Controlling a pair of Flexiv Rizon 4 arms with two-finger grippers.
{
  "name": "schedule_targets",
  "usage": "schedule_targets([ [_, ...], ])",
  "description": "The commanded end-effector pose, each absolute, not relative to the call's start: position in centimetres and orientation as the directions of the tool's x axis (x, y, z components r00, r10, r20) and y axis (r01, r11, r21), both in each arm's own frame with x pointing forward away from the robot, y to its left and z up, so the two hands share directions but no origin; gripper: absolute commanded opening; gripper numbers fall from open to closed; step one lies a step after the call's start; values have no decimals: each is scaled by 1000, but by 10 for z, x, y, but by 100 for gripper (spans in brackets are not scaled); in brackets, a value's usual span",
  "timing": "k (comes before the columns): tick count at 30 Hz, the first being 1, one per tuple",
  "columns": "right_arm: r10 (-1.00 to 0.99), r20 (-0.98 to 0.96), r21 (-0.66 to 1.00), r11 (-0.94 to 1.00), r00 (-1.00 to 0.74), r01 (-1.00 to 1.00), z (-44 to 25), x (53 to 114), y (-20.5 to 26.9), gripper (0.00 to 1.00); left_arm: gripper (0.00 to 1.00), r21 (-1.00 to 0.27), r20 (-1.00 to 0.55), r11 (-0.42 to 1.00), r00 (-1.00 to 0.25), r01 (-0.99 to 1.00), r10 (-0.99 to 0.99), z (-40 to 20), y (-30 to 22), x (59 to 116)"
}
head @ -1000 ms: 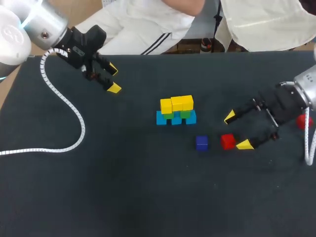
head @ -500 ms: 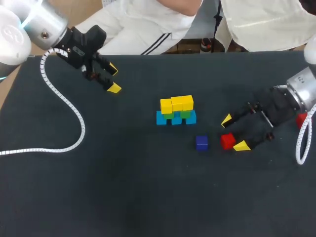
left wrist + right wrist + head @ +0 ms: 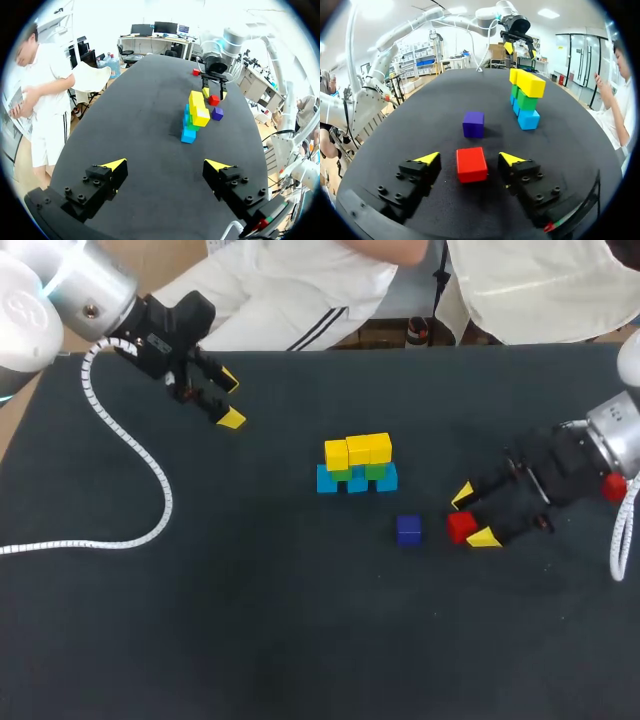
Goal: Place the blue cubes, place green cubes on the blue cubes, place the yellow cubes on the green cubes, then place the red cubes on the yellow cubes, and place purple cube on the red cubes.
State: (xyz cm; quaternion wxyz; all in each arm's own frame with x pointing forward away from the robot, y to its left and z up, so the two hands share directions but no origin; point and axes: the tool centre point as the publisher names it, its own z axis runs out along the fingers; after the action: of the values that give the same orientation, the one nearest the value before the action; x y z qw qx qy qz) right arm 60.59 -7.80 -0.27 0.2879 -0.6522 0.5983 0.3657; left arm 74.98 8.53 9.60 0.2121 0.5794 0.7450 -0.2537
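Mid-table stands a stack: blue cubes [image 3: 357,479] at the base, green cubes [image 3: 376,470] on them, yellow cubes [image 3: 357,451] on top. A red cube [image 3: 459,527] lies on the table between the fingers of my right gripper [image 3: 473,517]. In the right wrist view the red cube [image 3: 471,165] has a gap to each fingertip, so the gripper [image 3: 469,158] is open. A purple cube [image 3: 408,529] sits just beyond it. A second red cube [image 3: 612,486] is partly hidden behind my right arm. My left gripper [image 3: 230,399] hangs open and empty at the far left.
A white coiled cable [image 3: 130,460] from my left arm trails over the table's left part. The dark tabletop [image 3: 300,640] is bare along its near side.
My right gripper has slid left so that the red cube now lies between its fingers, and the fingers have drawn closer together. The left arm has kept still.
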Motion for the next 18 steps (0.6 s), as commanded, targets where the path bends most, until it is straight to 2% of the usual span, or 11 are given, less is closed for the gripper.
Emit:
schedule_targets([
  [1,-568,-823,68,-127,17,-990,-5,609,-77,49,100,-130,-611,199,-237,971,755,96,86,749],
  [3,-568,-823,68,-131,18,-989,-5,609,-77,47,100,-130,-611,199,-237,971,755,96,86,749],
  [5,-570,-822,68,-133,20,-989,-5,609,-77,39,100,-130,-611,199,-237,971,755,96,86,749],
  [7,-572,-820,66,-133,22,-989,-5,610,-77,26,100,-130,-611,199,-237,971,755,96,86,749],
  [8,-573,-820,63,-128,22,-990,-4,610,-77,9,100,-130,-611,199,-237,971,755,96,86,749],
  [9,-573,-819,61,-126,22,-990,-4,610,-78,1,100,-130,-611,199,-237,971,755,96,86,749],
  [18,-587,-809,40,-71,9,-997,14,617,-73,0,100,-130,-611,199,-237,971,755,96,86,749],
])
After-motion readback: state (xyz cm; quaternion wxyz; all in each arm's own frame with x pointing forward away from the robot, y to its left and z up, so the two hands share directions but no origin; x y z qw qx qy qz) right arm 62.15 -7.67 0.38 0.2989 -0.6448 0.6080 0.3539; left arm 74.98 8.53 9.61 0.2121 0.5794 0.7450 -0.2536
